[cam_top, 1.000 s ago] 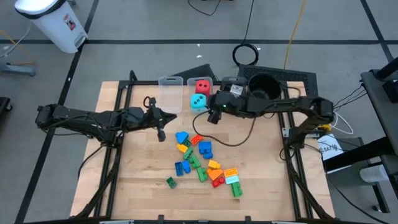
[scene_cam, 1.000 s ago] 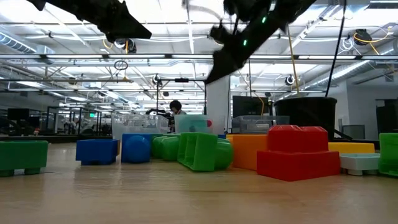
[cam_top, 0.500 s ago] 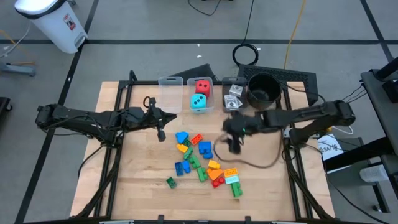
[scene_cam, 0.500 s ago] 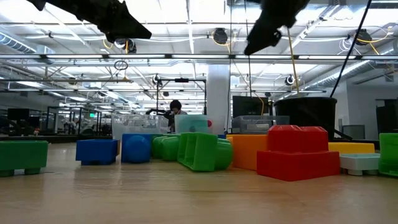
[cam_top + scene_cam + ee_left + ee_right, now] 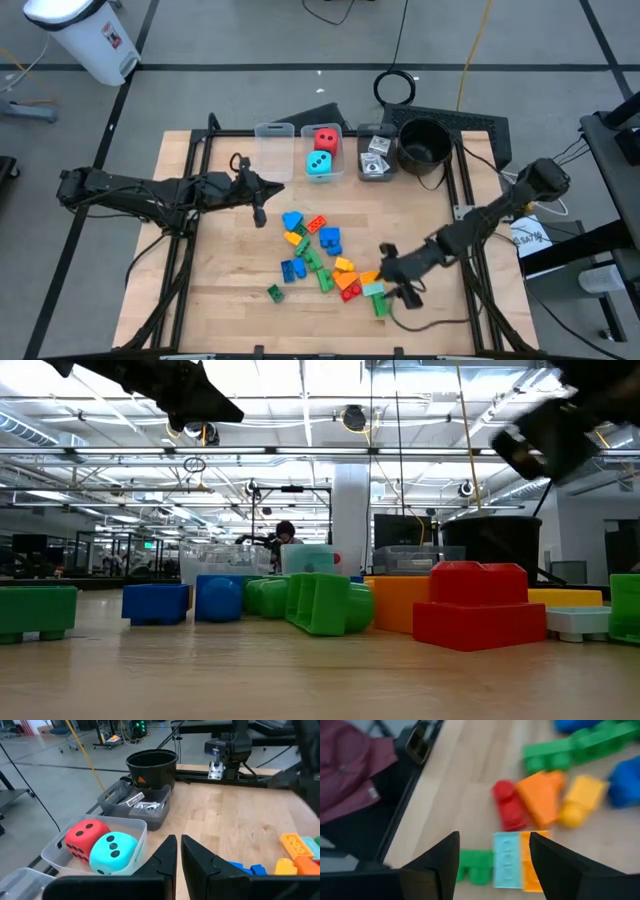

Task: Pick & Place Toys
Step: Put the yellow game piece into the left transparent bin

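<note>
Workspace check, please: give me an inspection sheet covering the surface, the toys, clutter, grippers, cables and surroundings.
Surface: wooden table, bare around the toys.
Job's things: brick pile mid-table; one green brick apart from it; red die and teal die share one clear bin; small cards in the grey bin.
Clutter: empty clear bin; black pot.
Grippers: left gripper shut, empty, beside the pile; right gripper open over the light blue and orange bricks.
Cables: a dark cable loops on the table below the right arm.
Surroundings: white waste bin on the floor; a person far behind in the low view.
</note>
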`<state>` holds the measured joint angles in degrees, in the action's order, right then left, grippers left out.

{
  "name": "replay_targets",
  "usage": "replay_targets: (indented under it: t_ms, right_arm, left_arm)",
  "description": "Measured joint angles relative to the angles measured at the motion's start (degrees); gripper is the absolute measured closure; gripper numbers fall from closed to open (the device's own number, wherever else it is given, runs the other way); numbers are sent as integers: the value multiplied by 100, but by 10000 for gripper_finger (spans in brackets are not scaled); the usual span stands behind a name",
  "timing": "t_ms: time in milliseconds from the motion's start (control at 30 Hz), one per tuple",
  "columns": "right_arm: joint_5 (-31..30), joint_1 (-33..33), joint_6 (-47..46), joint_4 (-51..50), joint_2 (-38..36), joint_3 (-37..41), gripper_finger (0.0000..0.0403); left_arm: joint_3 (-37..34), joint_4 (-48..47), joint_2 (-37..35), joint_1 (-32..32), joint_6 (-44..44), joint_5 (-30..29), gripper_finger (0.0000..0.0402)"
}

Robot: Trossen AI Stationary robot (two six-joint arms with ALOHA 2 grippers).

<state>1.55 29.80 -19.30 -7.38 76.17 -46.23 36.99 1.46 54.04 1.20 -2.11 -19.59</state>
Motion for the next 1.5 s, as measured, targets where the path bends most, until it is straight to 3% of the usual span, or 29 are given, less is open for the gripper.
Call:
replay_targets:
  t_ms: [200,300,367,633,800,967,1100,1233,1367,1500]
  right_arm:
    - [-25,588,-523,2157,3,1364,201]
    - [-467,880,-704,2879,44,1774,207]
    - [-754,1071,-654,3072,180,1900,211]
    - [-783,1177,-501,3932,1145,1914,229]
    - [-1352,829,-437,3927,1259,1903,241]
    - [-1498,340,-5,4117,1240,1909,242]
    - [-1491,16,398,3990,1019,1803,216]
    - [-1490,-312,703,3104,397,1716,173]
    - [-1482,-681,591,2022,-1,1724,146]
    - [-1036,-947,508,1827,114,1726,146]
  left_arm:
    - [0,-64,0,-1,-120,-1,373]
    - [-2,-140,0,1,-147,-1,373]
    - [-2,-138,0,0,-258,-1,373]
    - [-2,-145,0,1,-752,-1,373]
    - [-2,-170,0,-1,-720,-3,373]
    - [-2,-180,0,1,-713,-1,373]
    - [-2,-178,1,1,-813,-1,373]
    - [-2,-180,1,-1,-1234,2,371]
    - [-2,-336,2,-1,-1257,3,337]
    - [-2,-362,112,-1,-1294,-114,272]
